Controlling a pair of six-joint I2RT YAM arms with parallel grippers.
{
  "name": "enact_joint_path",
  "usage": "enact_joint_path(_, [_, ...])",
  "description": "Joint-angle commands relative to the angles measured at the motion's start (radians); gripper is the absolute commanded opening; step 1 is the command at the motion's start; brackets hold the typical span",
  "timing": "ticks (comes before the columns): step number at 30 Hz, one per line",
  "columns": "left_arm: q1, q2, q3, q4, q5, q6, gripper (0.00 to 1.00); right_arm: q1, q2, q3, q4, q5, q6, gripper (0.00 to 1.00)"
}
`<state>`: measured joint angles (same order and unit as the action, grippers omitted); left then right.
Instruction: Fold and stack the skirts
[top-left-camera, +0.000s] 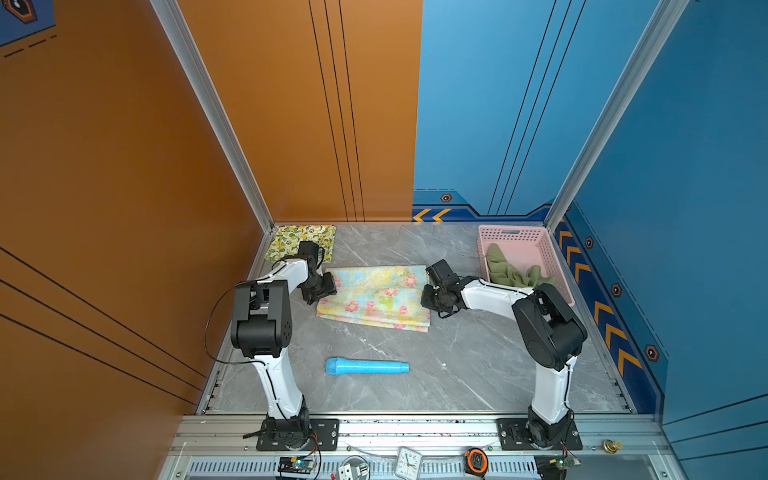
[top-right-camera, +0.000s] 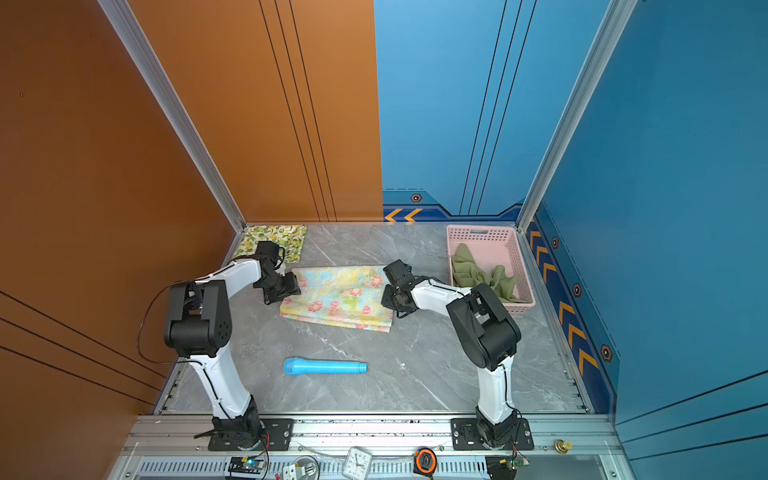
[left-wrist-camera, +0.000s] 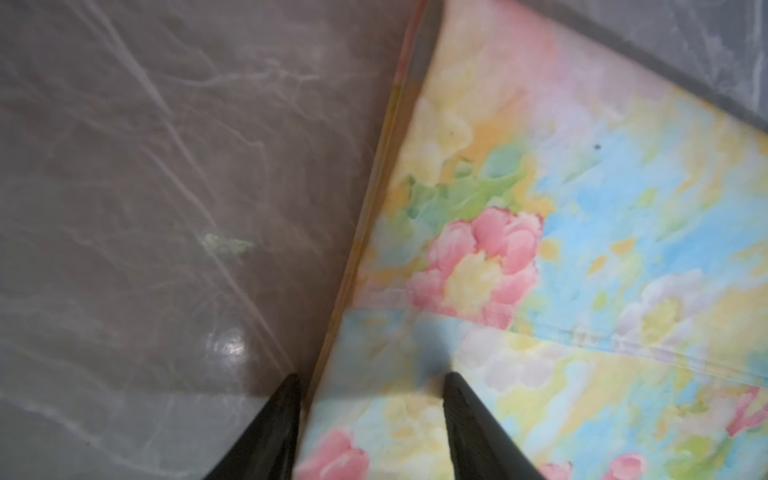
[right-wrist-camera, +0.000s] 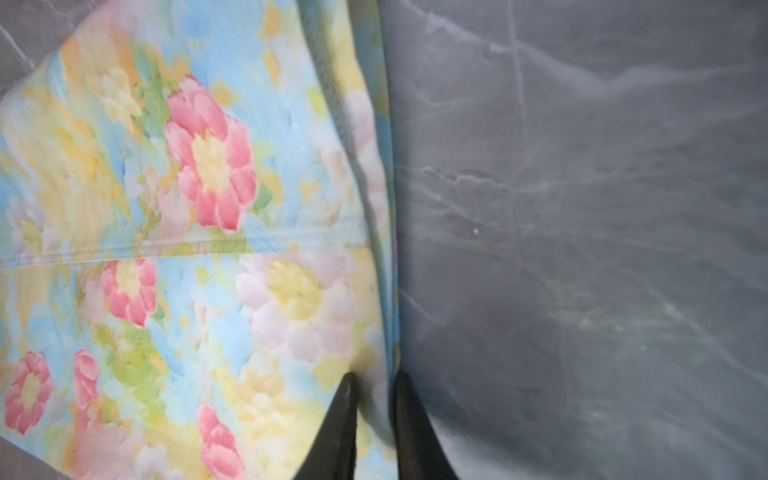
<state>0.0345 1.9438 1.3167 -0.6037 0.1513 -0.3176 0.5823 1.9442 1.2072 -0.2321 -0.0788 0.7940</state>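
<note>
The pastel floral skirt (top-left-camera: 374, 297) (top-right-camera: 338, 297) lies folded flat mid-table. My left gripper (top-left-camera: 326, 293) (top-right-camera: 291, 293) is at its left edge; in the left wrist view the gripper (left-wrist-camera: 372, 376) is open, one finger on the table and one on the cloth (left-wrist-camera: 582, 228). My right gripper (top-left-camera: 427, 295) (top-right-camera: 387, 297) is at the right edge; in the right wrist view the gripper (right-wrist-camera: 377, 376) is part open around the hem of the cloth (right-wrist-camera: 187, 208). The lemon-print skirt (top-left-camera: 299, 241) (top-right-camera: 276, 239) lies folded at the back left. The olive skirt (top-left-camera: 511, 270) (top-right-camera: 478, 272) sits crumpled in the basket.
The pink lattice basket (top-left-camera: 515, 235) (top-right-camera: 484, 232) stands at the back right by the blue wall. A blue microphone-shaped tube (top-left-camera: 365, 367) (top-right-camera: 324, 367) lies on the grey marble table in front of the skirt. A clock (top-left-camera: 409, 461) and tape measure (top-left-camera: 476, 459) sit on the front rail.
</note>
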Motion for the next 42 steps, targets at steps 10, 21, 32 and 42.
enact_joint_path(10, [-0.001, 0.123, 0.064, -0.118, 0.004, 0.054, 0.0, -0.002, 0.067, -0.007, 0.042, -0.033, 0.035, 0.13])
enact_joint_path(21, [-0.079, -0.002, 0.119, -0.137, -0.303, 0.103, 0.0, -0.006, 0.064, -0.026, 0.079, -0.032, 0.065, 0.09])
enact_joint_path(32, [-0.24, -0.118, 0.219, -0.18, -0.607, 0.184, 0.0, -0.03, 0.002, -0.116, 0.175, -0.043, 0.134, 0.28])
enact_joint_path(42, [-0.396, -0.149, 0.265, -0.182, -0.661, 0.192, 0.0, -0.028, 0.042, -0.144, 0.356, -0.114, 0.243, 0.32])
